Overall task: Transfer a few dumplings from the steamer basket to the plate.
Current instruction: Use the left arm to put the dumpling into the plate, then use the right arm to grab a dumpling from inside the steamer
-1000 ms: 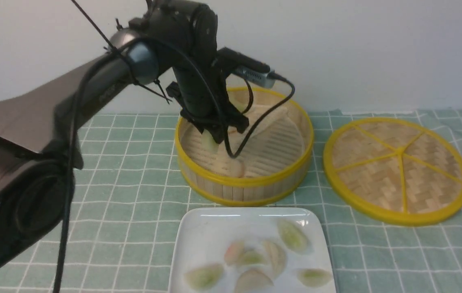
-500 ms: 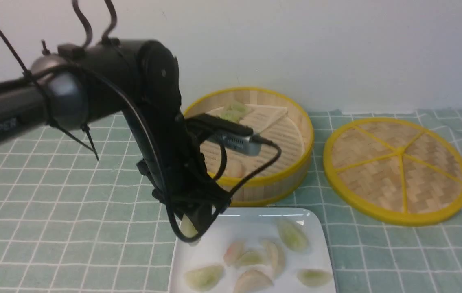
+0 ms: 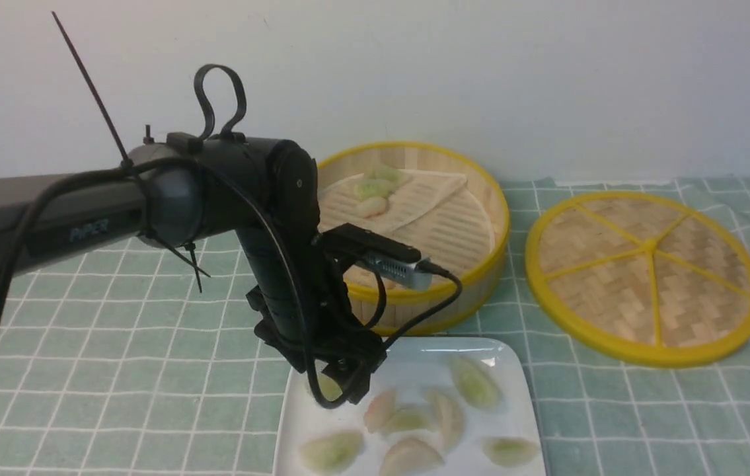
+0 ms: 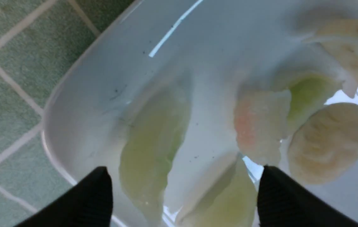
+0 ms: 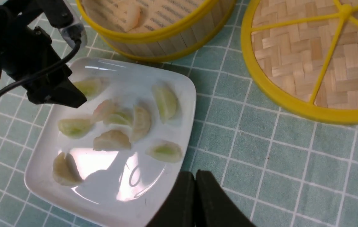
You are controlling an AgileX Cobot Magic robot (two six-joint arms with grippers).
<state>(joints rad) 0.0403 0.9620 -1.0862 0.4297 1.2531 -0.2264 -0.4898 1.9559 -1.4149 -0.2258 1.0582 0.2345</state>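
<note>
Your left claw (image 4: 182, 171) hangs wide open over a pale green crescent dumpling (image 4: 153, 138) lying on the glossy white square plate (image 3: 404, 358).

Lighting bright, diffuse, from above; shadows faint. Front view mildly soft, plate (image 3: 414, 363) at lower centre near blown out, dumplings (image 3: 474, 382) low contrast. Left wrist view out of focus throughout, thin white glare streak upper centre, jaws just black blobs at bottom edge. Right wrist view sharpest; broad glare patch on plate lower left, dark reflection cutting it.
</note>
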